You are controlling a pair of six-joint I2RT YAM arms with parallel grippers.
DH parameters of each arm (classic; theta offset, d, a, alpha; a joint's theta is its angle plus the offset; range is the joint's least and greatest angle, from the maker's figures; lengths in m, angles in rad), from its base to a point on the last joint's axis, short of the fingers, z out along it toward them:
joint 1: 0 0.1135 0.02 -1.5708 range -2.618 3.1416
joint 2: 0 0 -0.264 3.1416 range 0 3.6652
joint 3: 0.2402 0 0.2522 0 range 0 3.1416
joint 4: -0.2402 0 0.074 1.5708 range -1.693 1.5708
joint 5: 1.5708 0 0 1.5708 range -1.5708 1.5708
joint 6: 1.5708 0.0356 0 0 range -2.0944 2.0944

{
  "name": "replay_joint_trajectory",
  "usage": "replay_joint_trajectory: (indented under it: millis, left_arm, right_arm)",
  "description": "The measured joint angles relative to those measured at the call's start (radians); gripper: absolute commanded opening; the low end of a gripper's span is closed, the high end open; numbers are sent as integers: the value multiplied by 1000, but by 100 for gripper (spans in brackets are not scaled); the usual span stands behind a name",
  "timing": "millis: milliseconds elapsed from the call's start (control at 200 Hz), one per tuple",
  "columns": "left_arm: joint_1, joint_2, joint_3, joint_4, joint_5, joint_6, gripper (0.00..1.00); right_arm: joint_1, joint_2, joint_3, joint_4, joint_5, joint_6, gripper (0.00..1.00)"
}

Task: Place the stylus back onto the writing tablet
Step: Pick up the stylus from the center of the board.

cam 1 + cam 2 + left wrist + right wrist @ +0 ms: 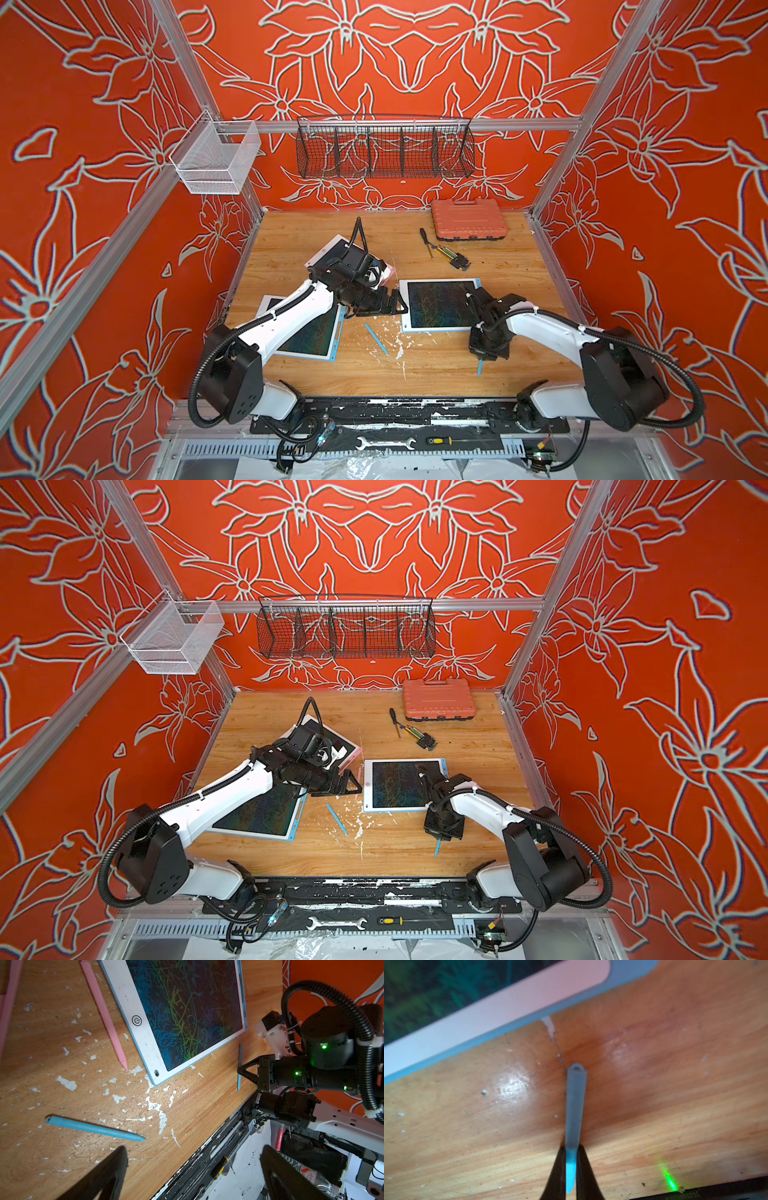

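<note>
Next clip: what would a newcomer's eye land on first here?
First, the right gripper near the table's front edge, jaws closed on a thin blue stylus. Just behind it lies the blue-framed writing tablet with its scribbled screen. A second blue stylus lies loose at centre.

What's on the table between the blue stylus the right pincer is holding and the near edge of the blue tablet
Only paint-marked wood. In the right wrist view, the stylus in the right pincer ends short of the tablet, with just a pale paint streak between.
</note>
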Motion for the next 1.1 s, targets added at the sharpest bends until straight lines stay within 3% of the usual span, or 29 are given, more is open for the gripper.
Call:
replay_joint_trajectory:
  millis: [410,1101]
  left_arm:
    - [0,10,0,0,4,-1,97]
    - [0,10,0,1,4,-1,97]
  right_arm:
    - [58,1,6,17,28,-75,8]
    - [168,79,66,11,86,-85,4]
